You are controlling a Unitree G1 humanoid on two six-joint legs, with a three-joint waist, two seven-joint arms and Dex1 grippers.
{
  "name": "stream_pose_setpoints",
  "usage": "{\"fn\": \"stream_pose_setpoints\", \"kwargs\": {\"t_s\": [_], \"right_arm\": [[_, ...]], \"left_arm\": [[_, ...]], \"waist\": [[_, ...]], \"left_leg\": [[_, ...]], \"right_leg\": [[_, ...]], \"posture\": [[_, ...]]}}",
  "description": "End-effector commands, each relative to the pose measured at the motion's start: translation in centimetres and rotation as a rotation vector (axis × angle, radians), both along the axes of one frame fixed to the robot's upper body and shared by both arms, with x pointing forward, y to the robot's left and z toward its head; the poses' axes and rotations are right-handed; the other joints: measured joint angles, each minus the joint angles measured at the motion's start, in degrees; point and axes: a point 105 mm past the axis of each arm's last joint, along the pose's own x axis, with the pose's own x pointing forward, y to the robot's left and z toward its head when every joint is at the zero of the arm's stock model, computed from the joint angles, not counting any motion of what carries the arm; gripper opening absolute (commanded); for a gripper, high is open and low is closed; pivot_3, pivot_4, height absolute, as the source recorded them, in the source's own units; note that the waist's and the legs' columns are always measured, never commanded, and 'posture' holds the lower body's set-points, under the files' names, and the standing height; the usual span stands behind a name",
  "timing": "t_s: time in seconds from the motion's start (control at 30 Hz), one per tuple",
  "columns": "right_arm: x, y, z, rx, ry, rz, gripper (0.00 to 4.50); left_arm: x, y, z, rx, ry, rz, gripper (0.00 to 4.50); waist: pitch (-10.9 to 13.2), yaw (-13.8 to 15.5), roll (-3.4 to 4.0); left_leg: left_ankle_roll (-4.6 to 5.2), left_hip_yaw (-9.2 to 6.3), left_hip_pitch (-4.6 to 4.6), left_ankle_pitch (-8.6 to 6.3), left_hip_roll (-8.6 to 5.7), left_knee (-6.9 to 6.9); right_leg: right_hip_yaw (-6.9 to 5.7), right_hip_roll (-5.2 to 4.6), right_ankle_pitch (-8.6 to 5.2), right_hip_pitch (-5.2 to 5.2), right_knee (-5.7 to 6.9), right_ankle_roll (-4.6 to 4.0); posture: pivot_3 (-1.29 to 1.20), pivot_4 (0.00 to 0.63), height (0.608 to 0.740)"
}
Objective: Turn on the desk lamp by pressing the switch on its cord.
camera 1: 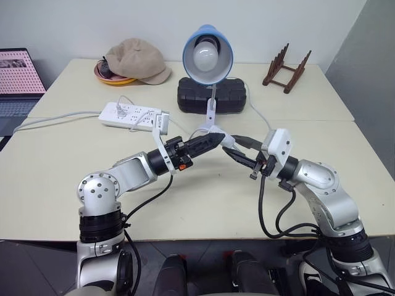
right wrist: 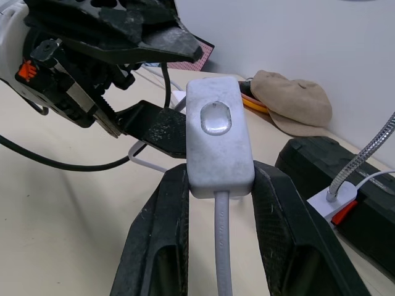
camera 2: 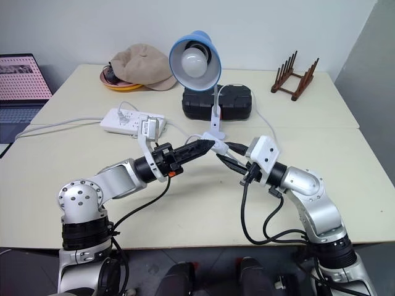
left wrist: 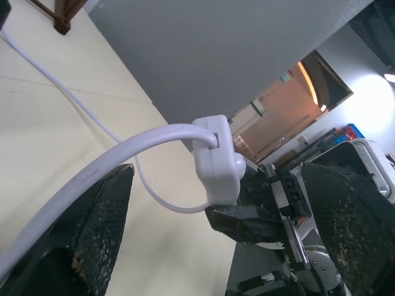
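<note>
From the head view, the right tool (camera 1: 237,150) holds the small white oblong plastic switch (camera 1: 215,137) up off the pale desk (camera 1: 203,203), in front of the one light-blue-shaded desk lamp (camera 1: 208,53), probably so the left tool (camera 1: 210,142) can press it. In the left wrist view, that tool's two fingers (left wrist: 102,228) are spread wide either side of the switch. The right wrist view shows the right tool's two fingers clamped on the switch with its one clear button facing out, thin white cord (right wrist: 222,246) trailing between them.

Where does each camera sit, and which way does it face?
Left and right eye views: on the head, looking forward and down at the table, desk lamp, both arms.
Left wrist view: along the open left gripper at the switch and cord.
Right wrist view: along the right gripper, shut on the switch; left gripper beyond.
Shared: the switch shows in both wrist views.
</note>
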Motion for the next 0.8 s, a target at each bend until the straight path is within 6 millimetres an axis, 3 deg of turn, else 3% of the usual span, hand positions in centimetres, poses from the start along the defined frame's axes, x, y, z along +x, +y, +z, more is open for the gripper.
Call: {"fn": "stream_pose_setpoints", "kwargs": {"t_s": [0.03,0.07,0.1,0.37,0.47,0.63,0.7,0.8], "right_arm": [[-0.71,0.27,1.29,0.001,-0.077,0.012,1.06],[-0.73,0.29,1.31,0.002,-0.080,0.012,1.06],[-0.74,0.30,1.33,0.002,-0.082,0.012,1.06],[-0.64,0.34,1.35,0.000,-0.087,0.008,1.06],[-0.65,0.48,1.39,0.000,-0.091,0.012,1.06],[-0.68,0.61,1.48,-0.001,-0.100,0.017,1.06],[-0.71,0.69,1.52,-0.001,-0.103,0.018,1.06],[-0.76,0.73,1.56,-0.002,-0.107,0.020,1.06]], "left_arm": [[-0.45,-0.41,1.29,-0.028,-0.045,-0.031,4.50],[-0.50,-0.43,1.32,-0.028,-0.045,-0.034,4.50],[-0.53,-0.44,1.33,-0.027,-0.045,-0.037,4.13],[-0.56,-0.39,1.21,-0.024,-0.045,-0.031,2.68],[-0.65,-0.44,1.15,-0.024,-0.043,-0.033,1.81],[-0.74,-0.43,1.10,-0.023,-0.041,-0.034,0.77],[-0.74,-0.37,1.10,-0.023,-0.041,-0.033,0.42],[-0.80,-0.41,1.09,-0.021,-0.042,-0.035,0.42]], "waist": [[0.00,0.00,0.00],[0.00,0.01,0.00],[0.00,0.01,0.00],[0.00,0.01,0.00],[0.00,0.01,0.00],[0.00,0.01,0.00],[0.00,0.01,0.00],[0.00,0.01,0.00]], "left_leg": [[0.00,0.01,0.00,0.00,0.00,0.00],[0.00,0.01,0.00,0.00,0.00,0.01],[0.00,0.01,0.00,0.00,0.00,0.02],[0.00,0.01,-0.01,0.00,0.00,0.02],[0.00,0.01,-0.02,0.00,0.00,0.02],[0.00,0.00,-0.02,0.00,0.00,0.02],[0.00,0.01,-0.02,0.00,0.00,0.01],[0.00,0.01,-0.02,0.00,0.00,0.01]], "right_leg": [[0.01,0.00,0.00,0.00,0.00,0.00],[0.01,0.00,0.00,0.00,0.00,0.00],[0.01,0.00,0.00,0.00,0.00,0.00],[0.01,0.00,-0.08,0.00,-0.02,-0.14],[0.01,0.00,-0.08,0.00,-0.02,-0.14],[0.01,0.00,-0.10,0.00,-0.03,-0.17],[0.01,-0.01,-0.11,0.00,-0.04,-0.19],[0.01,-0.01,-0.12,0.00,-0.05,-0.20]], "posture": [[0.00,0.150,0.740],[0.00,0.150,0.740],[0.00,0.150,0.740],[0.00,0.150,0.740],[0.00,0.150,0.740],[0.00,0.150,0.740],[0.00,0.150,0.740],[0.00,0.150,0.740]]}}
